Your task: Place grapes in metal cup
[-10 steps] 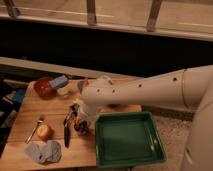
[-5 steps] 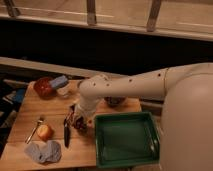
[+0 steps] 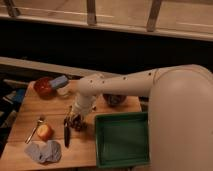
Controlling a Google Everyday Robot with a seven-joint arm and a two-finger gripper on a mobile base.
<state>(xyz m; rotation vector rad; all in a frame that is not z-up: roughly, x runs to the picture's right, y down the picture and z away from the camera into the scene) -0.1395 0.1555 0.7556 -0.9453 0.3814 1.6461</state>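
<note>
The gripper's dark fingers are over the wooden table, just left of the green tray. Compared with a second ago the arm has swung further across the view and its big white body now fills the right side; the gripper has dropped closer to the table. Likely this is still the approach, not a lift yet. Cannot tell whether the gripper has clamped on the bunch or is still open.

Metal cup is at the back left, just beside the orange-red bowl, which has a blue-grey block on its rim. A dark bowl sits behind the arm, half hidden. A black-handled tool lies just left of the gripper, an orange and a spoon further left, a grey cloth at the front edge.

The path from gripper to cup looks open; the orange-red bowl crowds the cup, so the drop needs care.
</note>
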